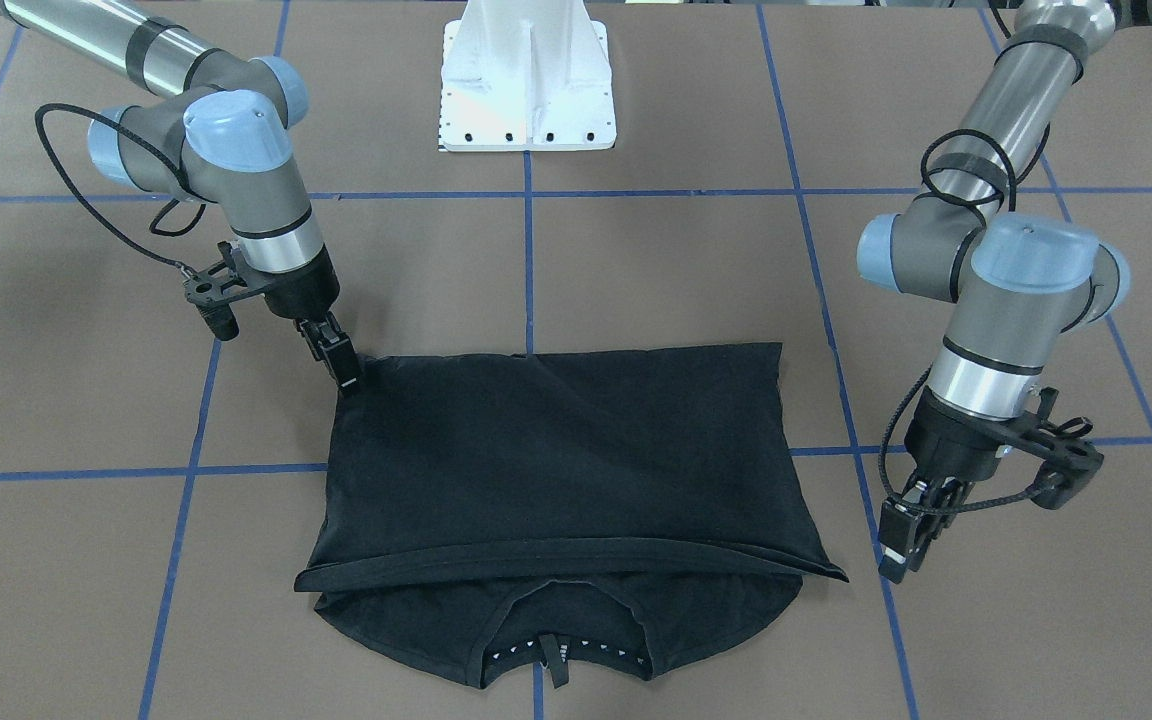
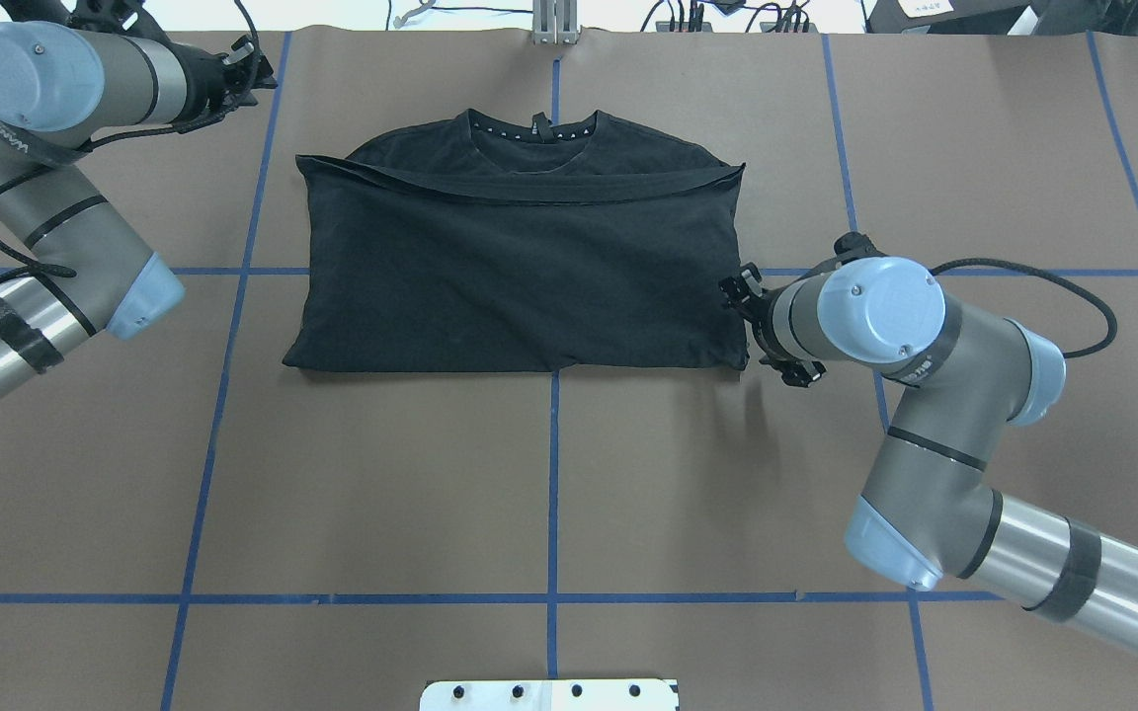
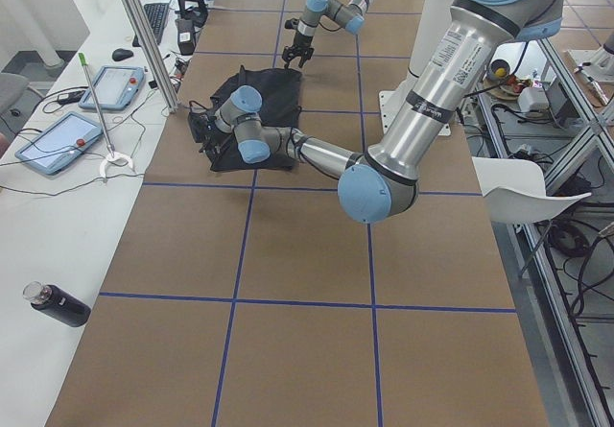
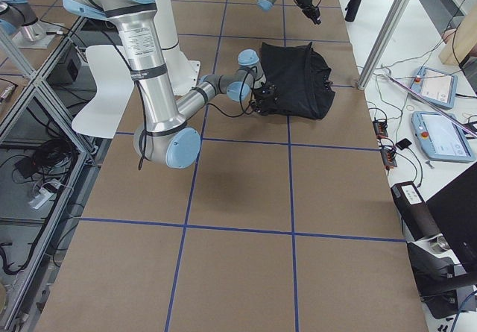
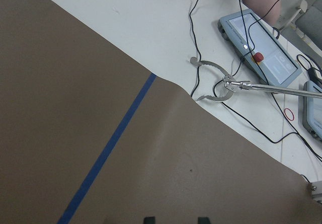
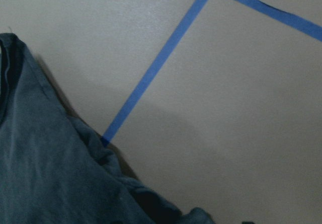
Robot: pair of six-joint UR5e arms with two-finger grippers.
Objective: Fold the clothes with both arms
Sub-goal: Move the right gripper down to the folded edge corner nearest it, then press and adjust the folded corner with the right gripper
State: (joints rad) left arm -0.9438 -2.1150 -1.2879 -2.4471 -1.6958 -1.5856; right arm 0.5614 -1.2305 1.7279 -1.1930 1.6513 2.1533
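Black T-shirt (image 2: 520, 276) lies folded flat, upper centre of the frame, collar toward the top edge, with a folded band running straight across just below it. Left arm (image 2: 55, 197) is at upper left, left end effector (image 2: 223, 81) off the cloth. Right arm (image 2: 925, 415) enters from lower right, its wrist against the shirt's lower-right corner; right end effector is visible beside it. Brown bench (image 2: 381, 474), blue tape grid (image 2: 554, 494).

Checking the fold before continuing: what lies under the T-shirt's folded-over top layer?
The collar and shoulders of the black T-shirt stick out past the hem. The rest of the lower layer, any print included, is covered.
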